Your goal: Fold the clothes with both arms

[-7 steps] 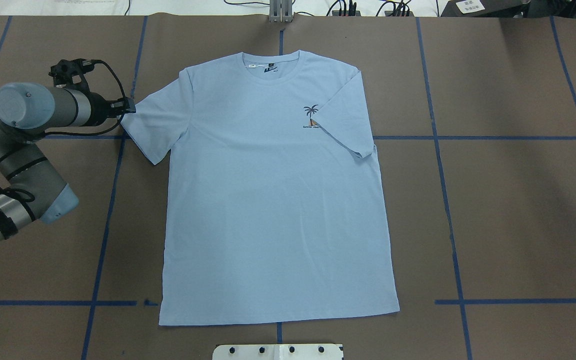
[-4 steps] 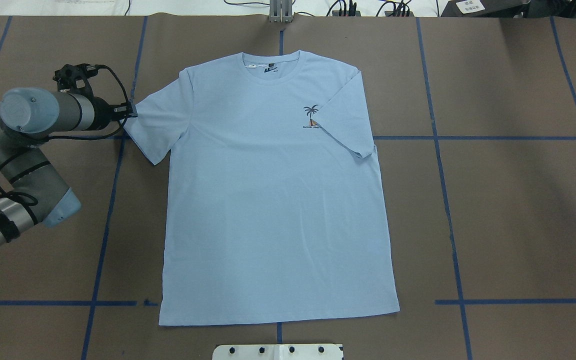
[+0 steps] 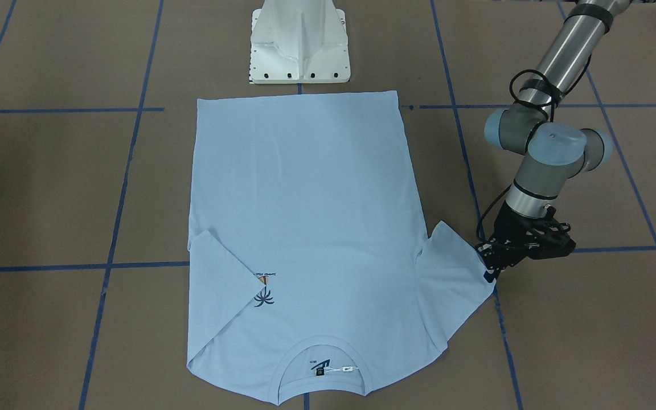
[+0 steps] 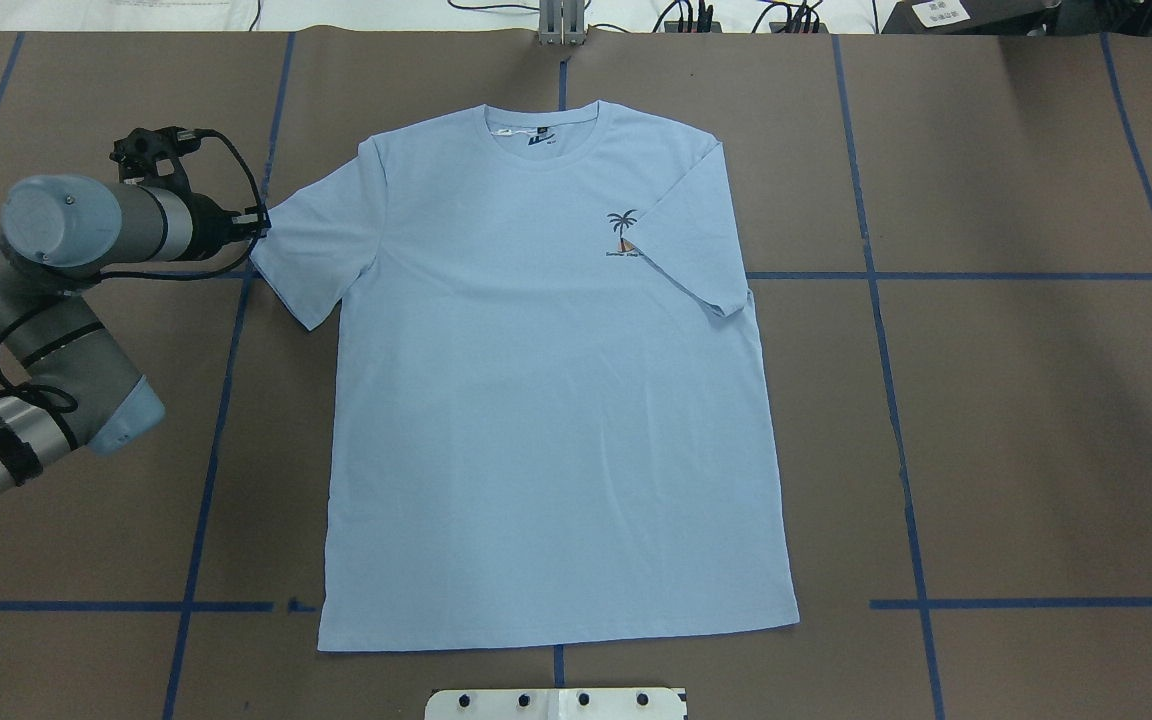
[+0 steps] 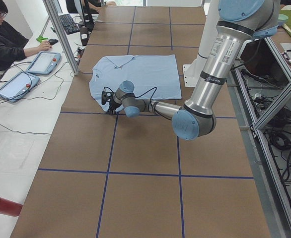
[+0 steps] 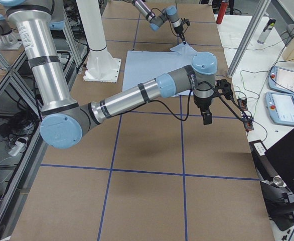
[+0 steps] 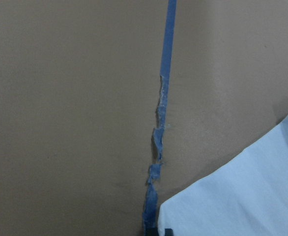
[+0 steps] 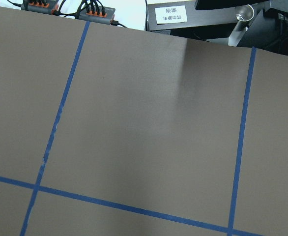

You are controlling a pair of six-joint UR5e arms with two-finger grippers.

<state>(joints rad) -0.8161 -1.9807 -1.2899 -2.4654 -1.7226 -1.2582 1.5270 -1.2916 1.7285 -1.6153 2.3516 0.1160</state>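
The light blue T-shirt (image 4: pixel 546 400) lies flat, front up, collar at the far side. Its sleeve on the view's right (image 4: pixel 696 250) is folded in over the chest and touches the palm print (image 4: pixel 622 232). My left gripper (image 4: pixel 261 222) sits low at the outer edge of the other sleeve (image 4: pixel 311 250) and looks shut on that edge; it also shows in the front view (image 3: pixel 490 267). The left wrist view shows the sleeve corner (image 7: pixel 242 196) by a blue tape line. My right gripper (image 6: pixel 205 116) hangs over bare table away from the shirt, seen only from the side; I cannot tell its state.
The white pedestal base (image 3: pixel 299 51) stands at the shirt's hem side. Blue tape lines (image 4: pixel 876 275) cross the brown table. Cables and plugs (image 4: pixel 696 15) lie at the far edge. An operator (image 5: pixel 6 39) with tablets sits beside the table.
My left arm has shifted slightly right at the sleeve edge. The sleeve's outer edge has drawn in a little toward the shirt. The rest of the shirt has not moved.
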